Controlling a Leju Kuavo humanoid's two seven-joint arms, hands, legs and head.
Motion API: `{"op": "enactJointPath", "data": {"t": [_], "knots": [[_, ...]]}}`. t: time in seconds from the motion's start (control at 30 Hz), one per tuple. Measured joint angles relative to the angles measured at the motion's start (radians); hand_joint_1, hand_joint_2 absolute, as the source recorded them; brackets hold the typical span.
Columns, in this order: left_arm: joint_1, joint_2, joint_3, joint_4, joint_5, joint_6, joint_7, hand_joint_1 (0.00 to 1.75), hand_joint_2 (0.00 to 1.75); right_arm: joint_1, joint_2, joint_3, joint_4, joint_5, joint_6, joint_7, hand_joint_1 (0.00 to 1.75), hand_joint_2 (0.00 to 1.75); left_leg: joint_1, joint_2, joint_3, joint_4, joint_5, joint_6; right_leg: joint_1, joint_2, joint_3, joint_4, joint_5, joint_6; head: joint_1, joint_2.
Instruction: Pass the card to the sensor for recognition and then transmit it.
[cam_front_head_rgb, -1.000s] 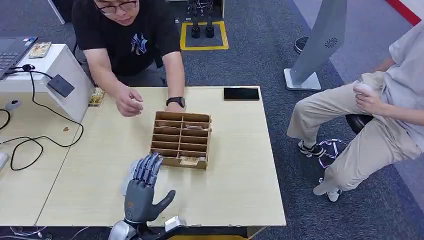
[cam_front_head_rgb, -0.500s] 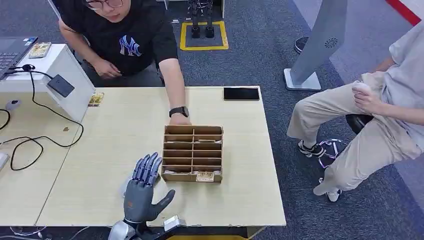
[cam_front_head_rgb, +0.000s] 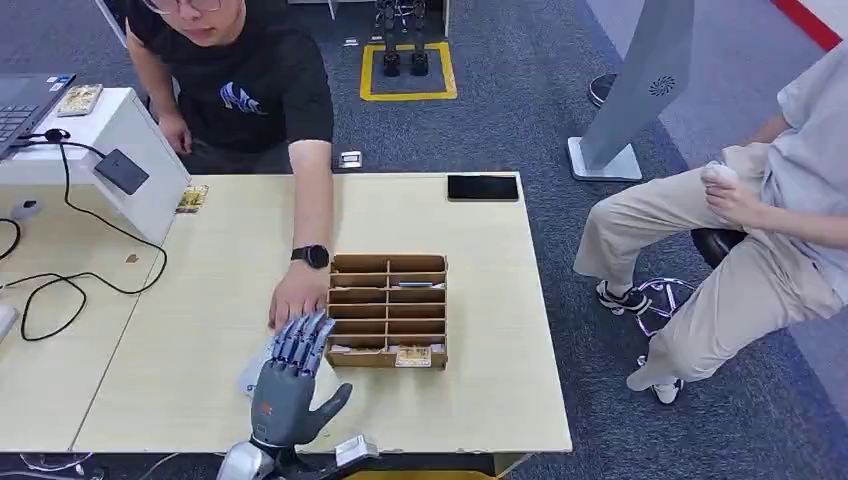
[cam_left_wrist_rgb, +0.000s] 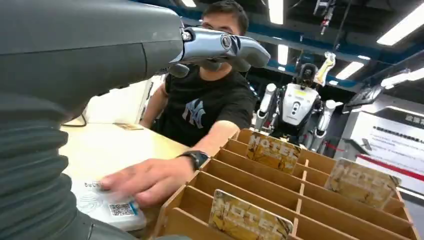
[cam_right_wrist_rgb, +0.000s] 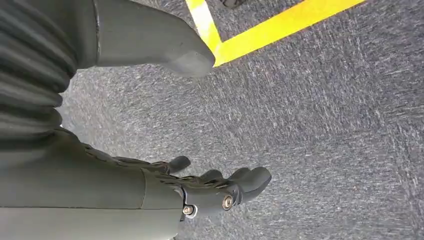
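Note:
My left hand (cam_front_head_rgb: 286, 385) hovers open and flat over the table's near edge, fingers spread, next to the wooden slotted card box (cam_front_head_rgb: 388, 310). Beneath its fingertips lies the white sensor with a QR code (cam_front_head_rgb: 254, 368) (cam_left_wrist_rgb: 108, 208). A person's hand (cam_front_head_rgb: 296, 300) (cam_left_wrist_rgb: 150, 178) is on that sensor. Several "HOTEL" cards stand in the box's slots (cam_left_wrist_rgb: 250, 221) (cam_left_wrist_rgb: 273, 150) (cam_left_wrist_rgb: 361, 182). A black adapter box is on the side of a white box at the far left. My right hand (cam_right_wrist_rgb: 220, 192) hangs open over grey carpet, holding nothing.
A black phone (cam_front_head_rgb: 483, 187) lies at the table's far edge. Cables (cam_front_head_rgb: 70, 280) and a laptop (cam_front_head_rgb: 25, 100) are on the left desk. A second person sits at the right (cam_front_head_rgb: 760, 230). A yellow floor line (cam_right_wrist_rgb: 260, 35) crosses the carpet below my right hand.
The person's hand left the far side of the box and came down to the white sensor at my left fingertips. The box had slid right earlier and now stays put. My left hand barely moved.

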Motion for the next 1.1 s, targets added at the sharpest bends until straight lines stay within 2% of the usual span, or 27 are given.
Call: {"op": "enactJointPath", "data": {"t": [0.17, 0.2, 0.23, 0.47, 0.5, 0.63, 0.83, 0.9, 1.1], "knots": [[0.000, 0.000, 0.000, 0.000, -0.005, 0.000, 0.002, 0.00, 1.75, 0.000, 0.000, 0.000, 0.002, 0.000, 0.000, 0.000, 0.00, 1.75, 0.000, 0.000, 0.000, 0.000, 0.000, 0.000, 0.000, 0.000, 0.000, 0.000, 0.000, 0.000, 0.000, 0.000], [0.000, 0.000, 0.000, 0.000, -0.007, 0.000, 0.002, 0.23, 1.75, 0.000, 0.000, 0.000, 0.003, 0.000, 0.000, 0.000, 0.00, 1.75, 0.000, 0.000, 0.000, 0.000, 0.000, 0.000, 0.000, 0.000, 0.000, 0.000, 0.000, 0.000, 0.000, 0.000], [0.000, 0.000, 0.000, 0.000, -0.012, 0.000, 0.002, 1.05, 1.75, 0.000, 0.000, 0.000, 0.003, 0.000, 0.000, 0.000, 0.00, 1.75, 0.000, 0.000, 0.000, 0.000, 0.000, 0.000, 0.000, 0.000, 0.000, 0.000, 0.000, 0.000, 0.000, 0.000], [0.000, 0.000, 0.000, 0.000, -0.035, 0.000, 0.011, 1.05, 1.75, 0.000, 0.000, 0.001, 0.004, 0.012, 0.000, 0.001, 0.00, 1.75, 0.000, 0.000, 0.000, 0.000, 0.000, 0.000, 0.000, 0.000, 0.000, 0.000, 0.000, 0.000, 0.000, 0.000], [0.000, 0.000, 0.000, 0.000, -0.035, 0.000, 0.011, 1.75, 1.75, 0.000, 0.000, 0.001, 0.004, 0.013, 0.000, 0.001, 0.00, 1.75, 0.000, 0.000, 0.000, 0.000, 0.000, 0.000, 0.000, 0.000, 0.000, 0.000, 0.000, 0.000, 0.000, 0.000], [0.000, 0.000, 0.000, 0.000, -0.053, 0.000, 0.025, 1.75, 1.75, 0.000, 0.000, 0.001, 0.005, 0.015, 0.000, 0.002, 0.00, 1.75, 0.000, 0.000, 0.000, 0.000, 0.000, 0.000, 0.000, 0.000, 0.000, 0.000, 0.000, 0.000, 0.000, 0.000], [-0.002, 0.004, -0.011, 0.002, -0.131, 0.000, 0.161, 1.75, 1.75, 0.000, 0.000, 0.005, 0.005, 0.021, 0.001, 0.004, 0.00, 1.75, 0.000, 0.000, 0.000, 0.000, 0.000, 0.000, 0.000, 0.000, 0.000, 0.000, 0.000, 0.000, 0.000, 0.000], [-0.007, 0.009, -0.035, 0.005, -0.151, 0.000, 0.213, 1.75, 1.75, 0.000, 0.000, 0.011, 0.006, 0.030, 0.001, 0.004, 0.00, 1.75, 0.000, 0.000, 0.000, 0.000, 0.000, 0.000, 0.000, 0.000, 0.000, 0.000, 0.000, 0.000, 0.000, 0.000], [-0.032, 0.023, -0.120, 0.026, -0.174, 0.000, 0.318, 1.75, 1.75, -0.002, -0.002, 0.025, 0.009, 0.036, 0.002, 0.010, 0.00, 1.75, 0.000, 0.000, 0.000, 0.000, 0.000, 0.000, 0.000, 0.000, 0.000, 0.000, 0.000, 0.000, 0.000, 0.000]]}}
